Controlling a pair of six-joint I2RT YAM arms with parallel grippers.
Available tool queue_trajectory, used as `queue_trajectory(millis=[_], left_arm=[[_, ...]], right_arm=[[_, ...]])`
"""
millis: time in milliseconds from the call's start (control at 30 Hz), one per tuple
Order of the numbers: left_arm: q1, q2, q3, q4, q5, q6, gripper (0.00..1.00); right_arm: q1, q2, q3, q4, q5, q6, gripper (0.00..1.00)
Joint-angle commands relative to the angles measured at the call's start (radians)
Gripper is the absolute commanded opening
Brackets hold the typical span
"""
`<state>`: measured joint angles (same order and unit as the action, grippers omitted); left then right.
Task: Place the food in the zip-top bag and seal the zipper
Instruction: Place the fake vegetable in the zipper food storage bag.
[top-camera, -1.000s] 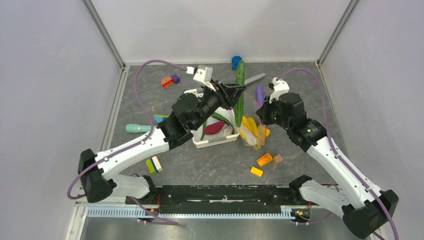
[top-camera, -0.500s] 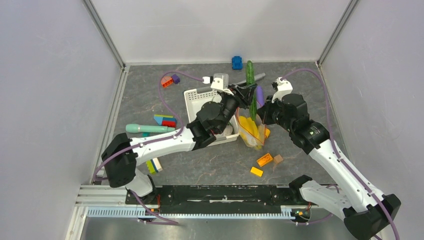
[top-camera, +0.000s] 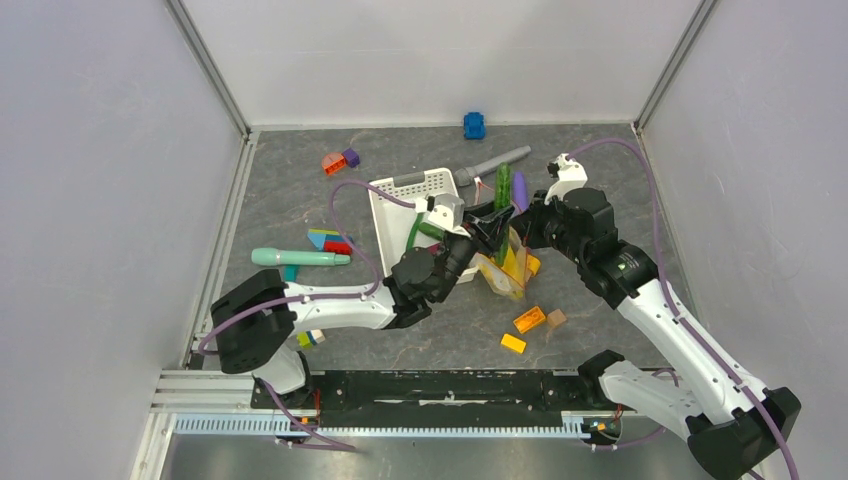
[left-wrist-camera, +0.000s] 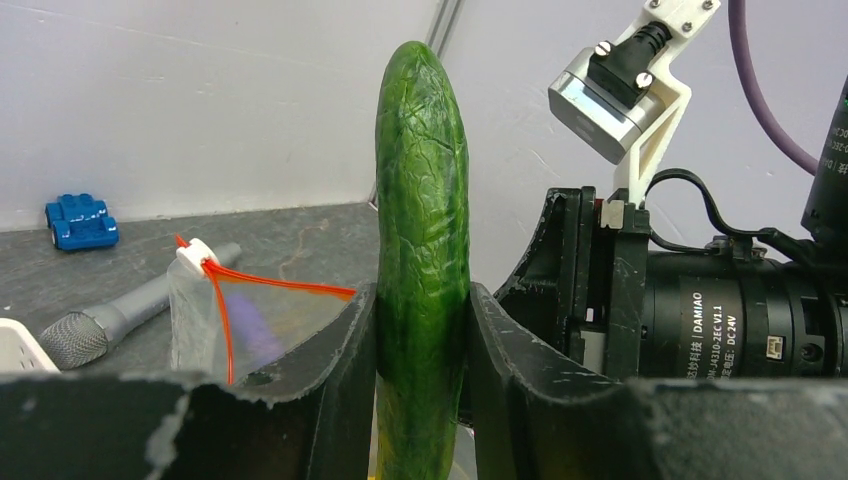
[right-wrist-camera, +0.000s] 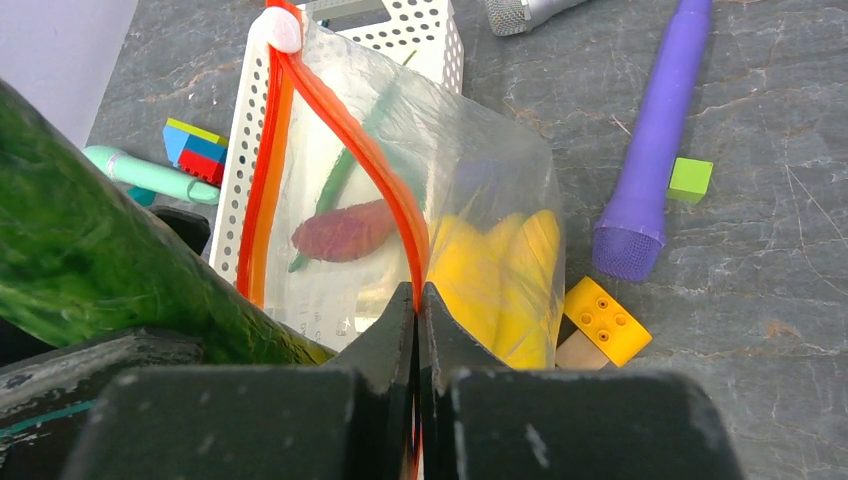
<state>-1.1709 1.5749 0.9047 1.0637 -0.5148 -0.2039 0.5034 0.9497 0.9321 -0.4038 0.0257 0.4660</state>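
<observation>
Currently, left gripper (left-wrist-camera: 420, 335) clamps the upright cucumber (left-wrist-camera: 420, 180) at the mouth of the zip-top bag (right-wrist-camera: 470, 170). Right gripper (right-wrist-camera: 418, 300) pinches the zipper (right-wrist-camera: 350, 140) strip, jaws closed. Yellow pieces (right-wrist-camera: 500, 270) lie inside.

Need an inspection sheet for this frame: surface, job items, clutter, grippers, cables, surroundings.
Surface: grey marbled table, scattered with toys.
Job's things: cucumber upright by the mouth of the zip-top bag; zipper open; yellow pieces inside; sweet potato seen through the plastic, inside or behind unclear.
Clutter: white basket, purple cylinder, grey microphone, blue brick, orange blocks.
Grippers: left gripper shut on the cucumber; right gripper pinching the bag's mouth edge.
Cables: purple cable arcs over the basket; no snag seen.
Surroundings: white walls; nothing else seen.
</observation>
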Motion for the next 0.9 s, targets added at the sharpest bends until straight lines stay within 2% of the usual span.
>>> queue_trajectory(millis=[0, 100, 200, 300, 533, 667, 733, 767, 867], left_arm=[[-0.004, -0.01, -0.018, 0.108, -0.022, 0.035, 0.31], [-0.016, 0.001, -0.013, 0.082, -0.054, 0.046, 0.38], [-0.021, -0.003, -0.03, 0.079, -0.074, 0.031, 0.4], [-0.032, -0.017, -0.042, 0.067, -0.09, 0.018, 0.49], [-0.071, -0.048, -0.058, -0.027, -0.14, -0.059, 0.55], [-0.082, -0.084, -0.051, -0.08, -0.174, -0.05, 0.75], [-0.083, -0.119, -0.038, -0.152, -0.189, -0.066, 0.95], [-0.083, -0.14, -0.024, -0.207, -0.199, -0.072, 1.0], [-0.081, -0.202, 0.029, -0.421, -0.244, -0.099, 1.0]], right_arm=[[0.003, -0.01, 0.018, 0.048, -0.002, 0.019, 0.0], [0.002, -0.009, 0.017, 0.05, 0.0, 0.019, 0.0], [0.003, -0.01, 0.012, 0.053, 0.004, 0.017, 0.0], [0.003, -0.008, 0.014, 0.054, 0.002, 0.016, 0.0], [0.003, -0.008, 0.02, 0.056, 0.003, 0.012, 0.0], [0.003, -0.008, 0.023, 0.055, 0.003, 0.006, 0.0], [0.002, -0.006, 0.023, 0.053, 0.005, 0.002, 0.0], [0.004, -0.007, 0.025, 0.05, 0.006, -0.001, 0.0], [0.003, -0.006, 0.027, 0.046, 0.006, -0.013, 0.0]])
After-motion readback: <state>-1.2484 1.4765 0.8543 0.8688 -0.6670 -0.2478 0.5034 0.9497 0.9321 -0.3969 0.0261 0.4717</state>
